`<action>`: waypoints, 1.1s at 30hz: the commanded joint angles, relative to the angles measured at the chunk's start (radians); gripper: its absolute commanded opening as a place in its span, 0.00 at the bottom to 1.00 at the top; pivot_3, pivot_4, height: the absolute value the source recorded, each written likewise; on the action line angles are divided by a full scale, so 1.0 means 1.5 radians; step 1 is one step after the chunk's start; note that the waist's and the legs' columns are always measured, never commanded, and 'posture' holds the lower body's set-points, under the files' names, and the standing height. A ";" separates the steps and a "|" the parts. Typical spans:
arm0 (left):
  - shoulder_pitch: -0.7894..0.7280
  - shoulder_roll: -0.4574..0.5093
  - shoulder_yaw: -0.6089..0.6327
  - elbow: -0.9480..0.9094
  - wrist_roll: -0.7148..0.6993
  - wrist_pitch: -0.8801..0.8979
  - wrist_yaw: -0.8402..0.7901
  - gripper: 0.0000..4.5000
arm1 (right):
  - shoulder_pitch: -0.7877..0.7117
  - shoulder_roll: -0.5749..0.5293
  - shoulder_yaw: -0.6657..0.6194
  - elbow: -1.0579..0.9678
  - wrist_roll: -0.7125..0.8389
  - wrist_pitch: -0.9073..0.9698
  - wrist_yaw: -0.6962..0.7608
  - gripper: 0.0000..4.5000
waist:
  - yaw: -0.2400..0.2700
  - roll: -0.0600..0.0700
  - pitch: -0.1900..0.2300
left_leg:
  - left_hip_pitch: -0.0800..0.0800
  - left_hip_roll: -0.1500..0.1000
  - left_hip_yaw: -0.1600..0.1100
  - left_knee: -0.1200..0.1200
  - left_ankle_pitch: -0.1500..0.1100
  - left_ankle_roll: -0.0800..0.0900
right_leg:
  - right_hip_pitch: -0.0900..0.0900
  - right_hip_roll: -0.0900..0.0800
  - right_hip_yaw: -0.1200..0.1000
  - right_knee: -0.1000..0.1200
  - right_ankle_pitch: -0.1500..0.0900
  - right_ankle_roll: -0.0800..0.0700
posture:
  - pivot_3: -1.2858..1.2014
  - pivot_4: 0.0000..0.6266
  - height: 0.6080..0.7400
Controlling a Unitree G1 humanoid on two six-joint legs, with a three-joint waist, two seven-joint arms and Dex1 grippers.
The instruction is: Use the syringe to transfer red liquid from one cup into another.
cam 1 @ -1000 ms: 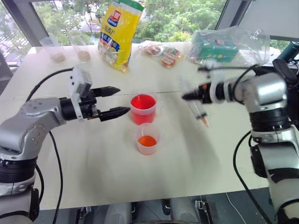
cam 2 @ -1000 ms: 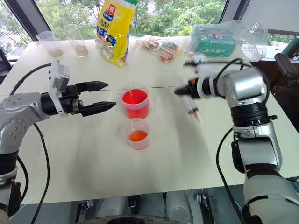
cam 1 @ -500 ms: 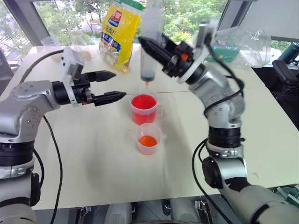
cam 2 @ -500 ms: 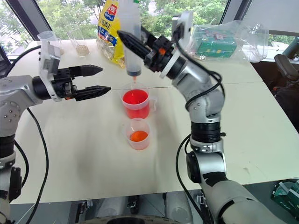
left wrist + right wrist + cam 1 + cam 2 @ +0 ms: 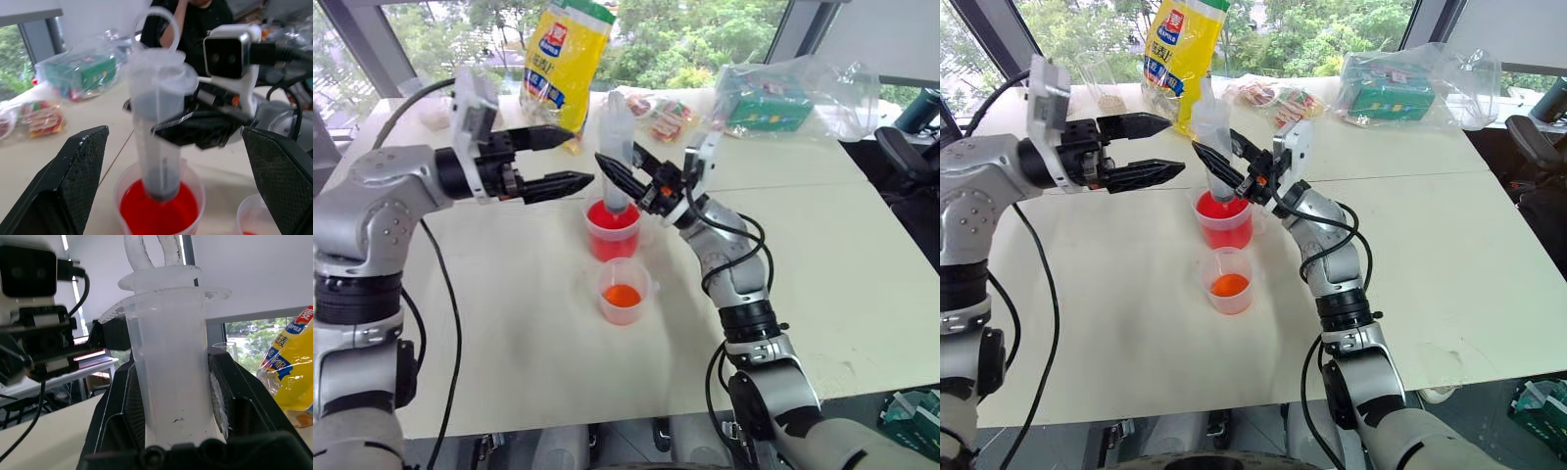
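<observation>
The syringe [image 5: 616, 147] stands nearly upright with its lower end dipped in the red liquid [image 5: 161, 215] of the larger cup [image 5: 612, 235]. My right gripper [image 5: 614, 154] is shut on the syringe's barrel around its middle, and the ring-topped plunger [image 5: 149, 254] is pushed in. My left gripper [image 5: 583, 155] hangs open above the table, just left of the syringe at about barrel height, touching nothing. The smaller cup [image 5: 624, 291], orange-red at its bottom, sits on the table [image 5: 509, 323] just in front of the larger one.
At the back of the table lie a yellow bag [image 5: 563, 64], snack packets [image 5: 656, 113] and a clear bag with a green box [image 5: 783, 93]. A clear cup with grains [image 5: 1107, 93] stands at the far left. A person [image 5: 195, 14] is beyond the table.
My right gripper swung the syringe in from the right, turned it upright over the larger cup, then lowered its tip into the red liquid. My left gripper rose a little, still open.
</observation>
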 commanded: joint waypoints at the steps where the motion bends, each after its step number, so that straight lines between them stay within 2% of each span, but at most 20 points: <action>1: -0.028 -0.008 -0.007 -0.005 -0.001 -0.004 -0.011 1.00 | 0.002 0.001 0.007 0.006 -0.010 -0.042 0.004 0.31 | 0.000 0.000 0.000 | 0.000 0.000 0.000 0.000 0.000 0.000 | 0.000 0.000 0.000 0.000 0.000 0.000 | 0.52 0.24 1.00; 15: -0.055 -0.059 -0.037 0.020 0.017 -0.016 -0.030 1.00 | 0.010 -0.003 0.025 0.032 -0.025 -0.059 0.009 0.31 | -0.001 0.000 0.000 | 0.001 0.000 -0.001 0.000 0.000 0.000 | -0.001 0.000 0.000 0.004 0.000 0.000 | 0.52 0.24 1.00; 26: -0.039 -0.005 -0.001 0.002 0.016 0.000 -0.046 1.00 | -0.001 -0.002 0.022 0.049 -0.028 -0.060 0.009 0.31 | -0.002 0.000 0.000 | 0.001 0.000 -0.001 0.000 0.000 0.000 | -0.001 0.000 0.000 0.004 0.000 0.000 | 0.52 0.24 1.00; 33: -0.040 -0.011 0.004 -0.021 0.006 0.013 -0.030 1.00 | -0.008 -0.002 0.023 0.057 -0.027 -0.056 0.010 0.31 | 0.000 0.000 0.000 | 0.001 0.000 -0.001 0.000 0.000 0.000 | -0.001 0.000 0.000 0.004 0.000 0.000 | 0.52 0.24 1.00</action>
